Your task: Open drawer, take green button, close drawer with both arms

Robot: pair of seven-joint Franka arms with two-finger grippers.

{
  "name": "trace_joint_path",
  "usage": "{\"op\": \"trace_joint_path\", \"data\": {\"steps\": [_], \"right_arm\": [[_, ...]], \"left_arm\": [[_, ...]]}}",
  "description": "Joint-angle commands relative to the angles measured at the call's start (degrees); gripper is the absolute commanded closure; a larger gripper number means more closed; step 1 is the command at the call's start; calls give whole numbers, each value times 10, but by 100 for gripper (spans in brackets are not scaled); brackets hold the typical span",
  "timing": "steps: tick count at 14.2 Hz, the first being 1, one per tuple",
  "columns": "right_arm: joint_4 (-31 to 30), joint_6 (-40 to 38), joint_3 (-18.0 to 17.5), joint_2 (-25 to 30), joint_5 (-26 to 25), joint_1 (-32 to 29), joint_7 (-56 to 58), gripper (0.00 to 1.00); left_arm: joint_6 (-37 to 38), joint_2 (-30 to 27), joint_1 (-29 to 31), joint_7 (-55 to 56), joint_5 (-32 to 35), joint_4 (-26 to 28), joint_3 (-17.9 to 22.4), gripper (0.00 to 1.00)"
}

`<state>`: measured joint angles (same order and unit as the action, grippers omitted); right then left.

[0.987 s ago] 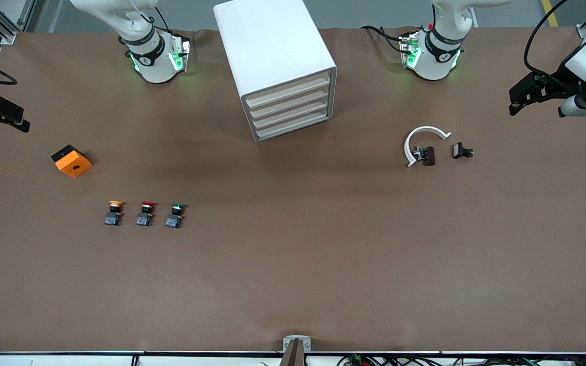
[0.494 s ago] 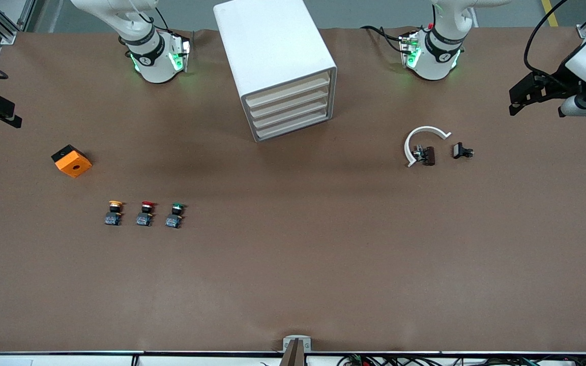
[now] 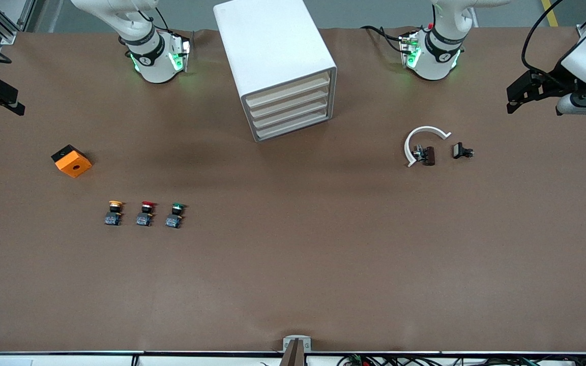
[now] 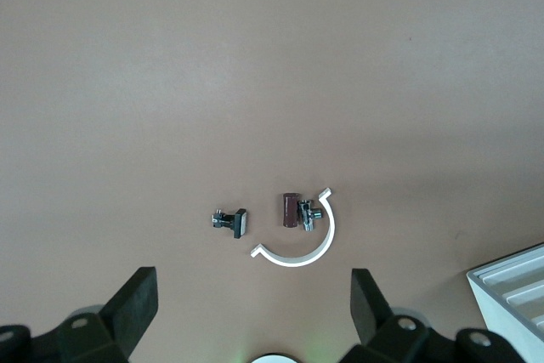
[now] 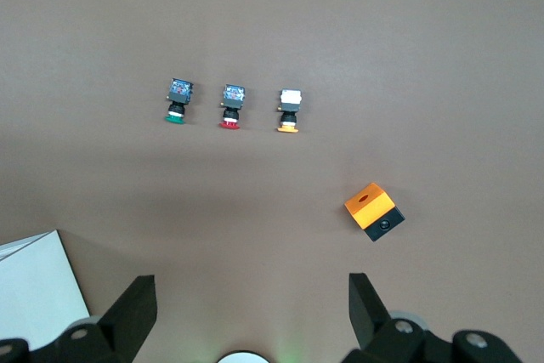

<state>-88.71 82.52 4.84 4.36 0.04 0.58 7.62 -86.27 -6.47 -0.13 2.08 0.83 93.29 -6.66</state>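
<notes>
The green-capped button (image 3: 175, 215) stands on the open table, nearer to the front camera than the drawer cabinet (image 3: 277, 66). It is the last of a row of three and also shows in the right wrist view (image 5: 177, 99). The cabinet's four drawers (image 3: 290, 109) are all shut. My right gripper (image 3: 10, 96) hangs open and empty over the table edge at the right arm's end; its jaws (image 5: 251, 308) are wide apart. My left gripper (image 3: 513, 99) hangs open and empty over the left arm's end (image 4: 252, 308).
A red-capped button (image 3: 145, 213) and a yellow-capped button (image 3: 114, 212) stand beside the green one. An orange box (image 3: 71, 160) lies toward the right arm's end. A white half-ring (image 3: 422, 140) and two small dark parts (image 3: 462, 151) lie toward the left arm's end.
Both grippers have shifted a little toward the bases' side of the table, the right one more. Nothing on the table has moved.
</notes>
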Motion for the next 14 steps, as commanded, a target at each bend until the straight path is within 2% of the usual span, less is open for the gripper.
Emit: {"op": "trace_joint_path", "data": {"steps": [1,5,7,14], "right_arm": [[-37,17,-14,34,9,-16,7,0],[-29,16,-15,32,7,-18,6,0],[-21,12,-12,32,10,-24,0,0],[-21,4,-11,35,18,-25,-33,0]], "left_arm": [[4,-6,5,-11,-6,1,-4,0],[6,13,6,-9,-6,-30,-4,0],[44,15,7,-7,-6,-61,-1,0],[46,30,1,1,-4,-57,-4,0]]}}
